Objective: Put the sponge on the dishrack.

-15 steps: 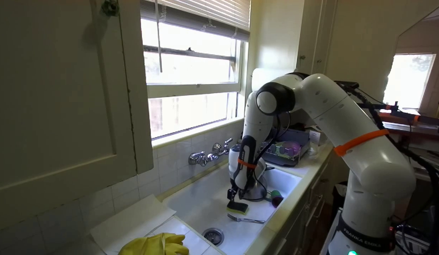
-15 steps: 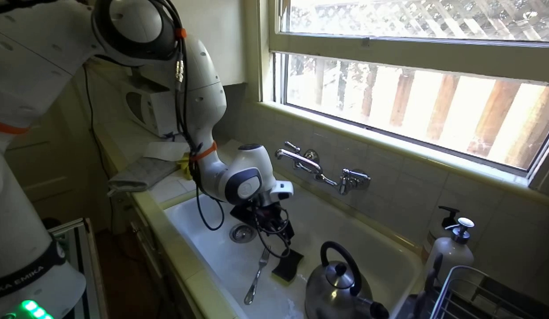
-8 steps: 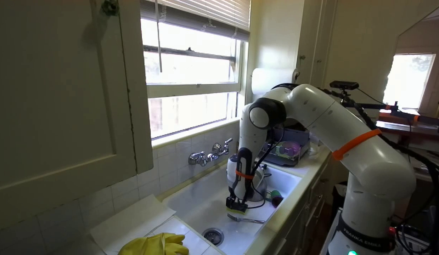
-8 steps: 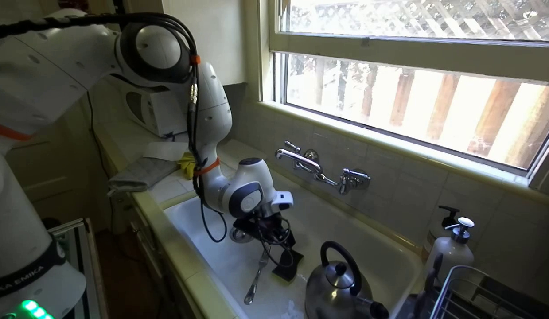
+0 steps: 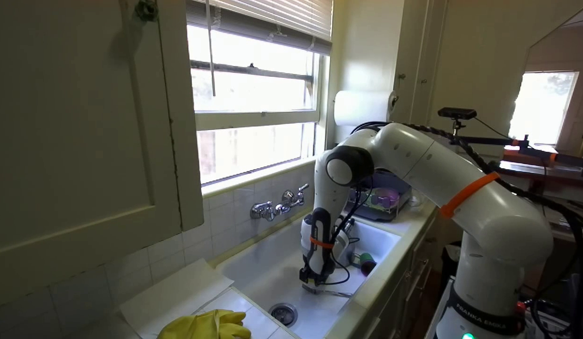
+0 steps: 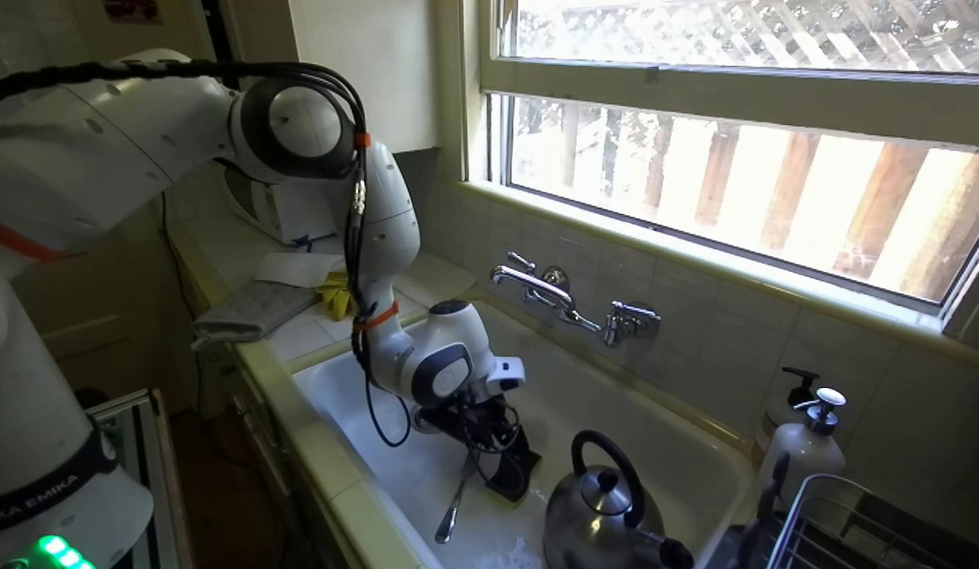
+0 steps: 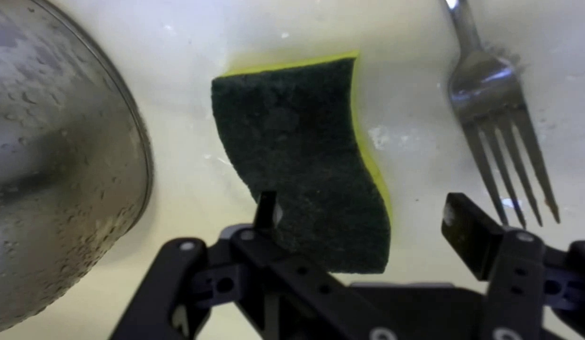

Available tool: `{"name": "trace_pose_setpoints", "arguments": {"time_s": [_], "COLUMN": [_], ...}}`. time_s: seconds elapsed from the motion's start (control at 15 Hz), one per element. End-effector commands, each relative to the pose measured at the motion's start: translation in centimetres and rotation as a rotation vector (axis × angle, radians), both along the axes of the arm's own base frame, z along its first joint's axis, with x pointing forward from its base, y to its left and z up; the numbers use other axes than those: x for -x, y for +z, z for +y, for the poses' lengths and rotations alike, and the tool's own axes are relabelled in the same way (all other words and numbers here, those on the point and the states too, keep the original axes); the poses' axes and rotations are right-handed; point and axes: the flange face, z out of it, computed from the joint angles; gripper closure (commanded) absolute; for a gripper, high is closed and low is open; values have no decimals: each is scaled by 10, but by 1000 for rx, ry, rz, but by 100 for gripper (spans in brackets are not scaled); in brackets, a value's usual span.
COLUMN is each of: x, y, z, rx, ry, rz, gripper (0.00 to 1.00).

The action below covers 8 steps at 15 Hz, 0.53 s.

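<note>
Sponge (image 7: 297, 141) lies beside the kettle (image 7: 65, 189), long axis running past it; gripper (image 7: 361, 211) gapes wide, empty; pump bottles (image 6: 805, 458) beyond the kettle show in an exterior view, not the wrist view.

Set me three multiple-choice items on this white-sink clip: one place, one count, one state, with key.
1. Where is the dark-green-topped yellow sponge?
A windowsill; B white sink; C wire dishrack
2. How many tines has the silver metal fork?
A two; B six; C four
3. How does the black gripper stand?
A open; B shut on the sponge; C shut on nothing

1 B: it lies on the sink's floor.
2 C: the wrist view shows four tips.
3 A: its jaws are wide apart in that view.
</note>
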Motion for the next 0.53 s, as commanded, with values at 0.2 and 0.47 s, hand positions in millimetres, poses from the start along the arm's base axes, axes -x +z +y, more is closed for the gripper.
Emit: {"name": "trace_pose_setpoints", "arguments": {"time_s": [0.2,0.47], "x": [-7,-11], "y": [-18,-15], "z": [-4,-5], "rx": [8,12], "ry": [-4,-9], "rz": [-29,-41], "gripper": [36,69]}}
